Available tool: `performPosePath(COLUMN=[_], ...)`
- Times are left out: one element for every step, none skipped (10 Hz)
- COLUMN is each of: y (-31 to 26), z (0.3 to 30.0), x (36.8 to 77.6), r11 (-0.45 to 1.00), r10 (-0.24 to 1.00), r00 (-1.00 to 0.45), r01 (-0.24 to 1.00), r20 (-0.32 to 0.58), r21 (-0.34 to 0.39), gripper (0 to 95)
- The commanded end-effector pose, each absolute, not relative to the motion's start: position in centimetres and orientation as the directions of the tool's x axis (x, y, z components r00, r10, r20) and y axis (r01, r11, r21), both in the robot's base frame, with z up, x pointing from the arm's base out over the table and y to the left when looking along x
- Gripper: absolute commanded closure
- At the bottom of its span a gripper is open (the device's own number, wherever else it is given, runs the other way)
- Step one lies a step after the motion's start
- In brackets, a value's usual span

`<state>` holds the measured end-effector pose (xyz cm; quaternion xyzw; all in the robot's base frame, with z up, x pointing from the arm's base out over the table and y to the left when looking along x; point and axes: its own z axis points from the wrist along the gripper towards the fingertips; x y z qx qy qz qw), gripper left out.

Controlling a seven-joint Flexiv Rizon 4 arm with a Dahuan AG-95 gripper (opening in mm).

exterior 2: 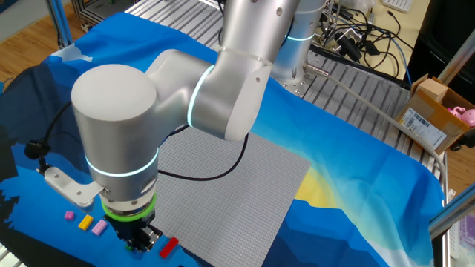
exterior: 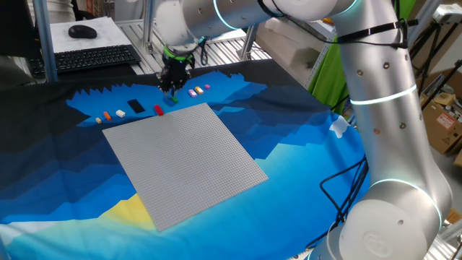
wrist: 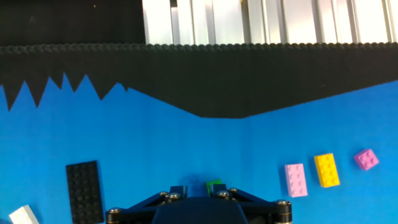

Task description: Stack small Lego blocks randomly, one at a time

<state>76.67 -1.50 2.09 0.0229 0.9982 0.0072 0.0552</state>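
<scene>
Gripper: the gripper point(exterior: 173, 85) hangs low over the blue cloth point(exterior: 303, 155) near the far edge of the desk, just beyond the far corner of the grey baseplate point(exterior: 184, 160); whether its fingers are spread or pressed together cannot be told, since the hand's own body hides the tips in every view.
Block under the hand: in the hand view a green block point(wrist: 214, 185) sits right at the fingers, partly hidden; contact cannot be judged.
Blocks to one side: a pink block point(wrist: 295, 180), a yellow block point(wrist: 326, 170) and a purple block point(wrist: 365, 159) lie in a row on the cloth.
Blocks to the other side: a red block point(exterior: 158, 110) lies close to the baseplate's far edge; an orange block point(exterior: 107, 115) and a white block point(exterior: 120, 113) lie farther along.
Black plate: a flat black studded plate point(wrist: 83, 191) lies on the cloth near the white block.
Background: a keyboard point(exterior: 94, 57) sits beyond the desk.
</scene>
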Motion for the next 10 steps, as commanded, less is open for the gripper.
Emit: performPosePath(y=[-1.49, -1.49, -1.47, -1.45, -1.39, -1.34, -1.22, -1.14, -1.04, -0.98], z=[2.0, 1.96, 1.86, 1.75, 1.62, 1.53, 1.47, 1.4, 1.33, 1.39], x=[76.95, 76.95, 76.94, 76.94, 76.9, 76.87, 76.8, 76.72, 76.61, 76.55], r11=[0.999, 0.999, 0.999, 0.999, 0.998, 0.998, 0.998, 0.998, 0.998, 0.998], r10=[0.047, 0.048, 0.051, 0.052, 0.056, 0.057, 0.06, 0.06, 0.059, 0.059], r00=[-0.993, -0.993, -0.993, -0.993, -0.992, -0.992, -0.992, -0.992, -0.992, -0.992], r01=[0.046, 0.047, 0.049, 0.051, 0.054, 0.055, 0.058, 0.058, 0.057, 0.056], r20=[-0.109, -0.11, -0.11, -0.109, -0.11, -0.11, -0.111, -0.112, -0.114, -0.114], r21=[0.017, 0.016, 0.017, 0.018, 0.02, 0.019, 0.02, 0.02, 0.018, 0.021], gripper=[76.0, 76.0, 76.0, 76.0, 76.0, 76.0, 76.0, 76.0, 76.0, 76.0])
